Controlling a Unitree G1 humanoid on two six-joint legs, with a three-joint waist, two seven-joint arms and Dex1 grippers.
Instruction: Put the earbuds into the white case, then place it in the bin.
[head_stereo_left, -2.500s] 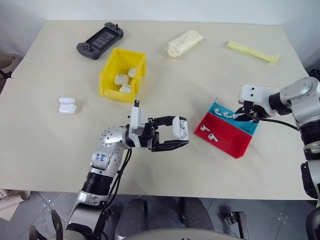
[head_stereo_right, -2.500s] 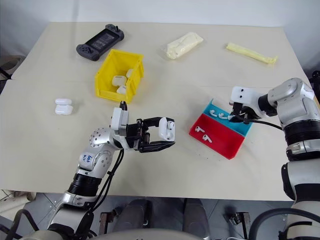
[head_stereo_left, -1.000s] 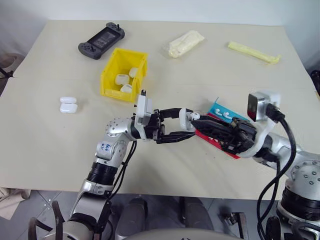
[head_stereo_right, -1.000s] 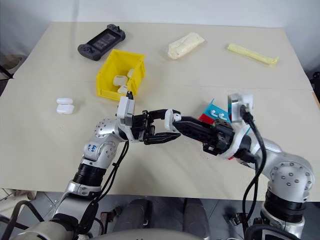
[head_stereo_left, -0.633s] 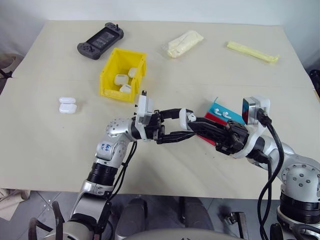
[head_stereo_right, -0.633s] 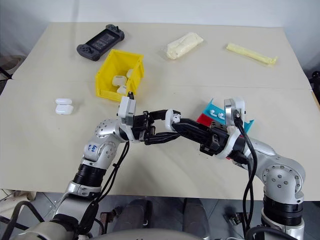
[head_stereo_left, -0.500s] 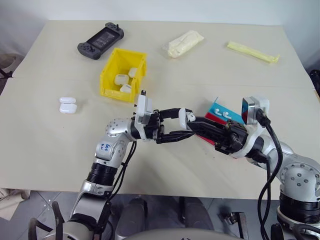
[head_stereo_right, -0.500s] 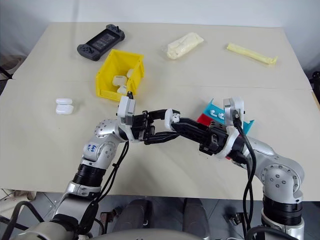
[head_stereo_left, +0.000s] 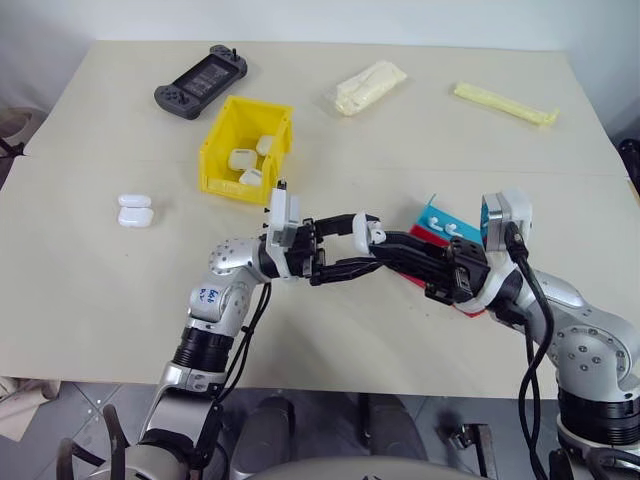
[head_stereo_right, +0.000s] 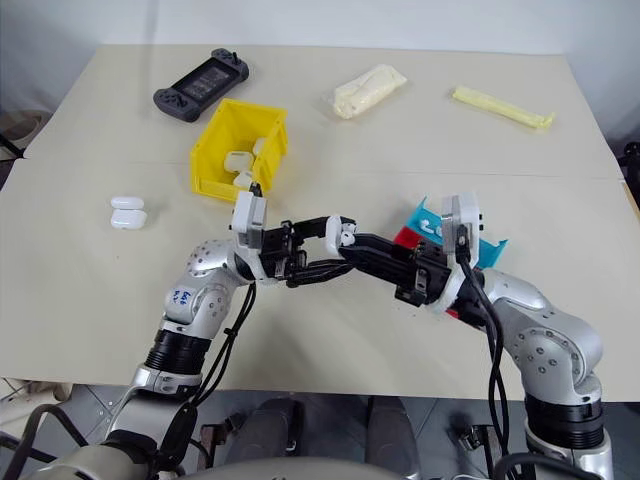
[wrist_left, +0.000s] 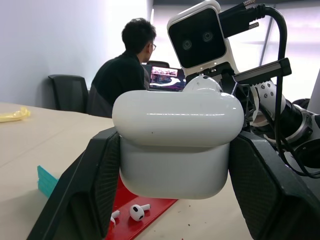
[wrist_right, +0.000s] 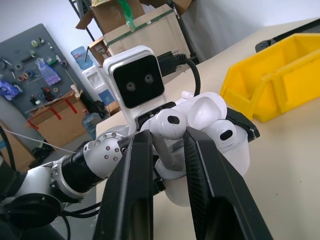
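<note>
Cream laminate covers the table (head_stereo_left: 90, 300), the largest thing here, and on it, toward the far left, stands the yellow bin (head_stereo_left: 222, 136) with several white cases already inside. Near the right edge lies the red and blue tray (head_stereo_left: 436, 217), where a few loose earbuds (head_stereo_left: 448, 228) wait. A dark game console (head_stereo_left: 200, 80) sits beyond the bin, and two spare cases (head_stereo_left: 134, 211) rest well to its left.

Above the table's middle, the left gripper (head_stereo_left: 352, 243) is clenched around the white case (wrist_left: 175, 142), lid flipped up, held clear of the surface. The right gripper (wrist_right: 167, 145) is pinched on one earbud (wrist_right: 168, 125) by its stem.

A couple of seconds back the right arm was over at the tray, picking; since then it has swung across to meet the left, and in the last second it has only crept in and rolled its wrist, while the left hand has held steady. That reads as the fine alignment before insertion. From the right wrist view the earbud's head hangs just at the open case, beside what looks like another bud already seated (wrist_right: 224, 133). If so, this is the second bud, and what remains is closing the lid and carrying the case to the bin.
</note>
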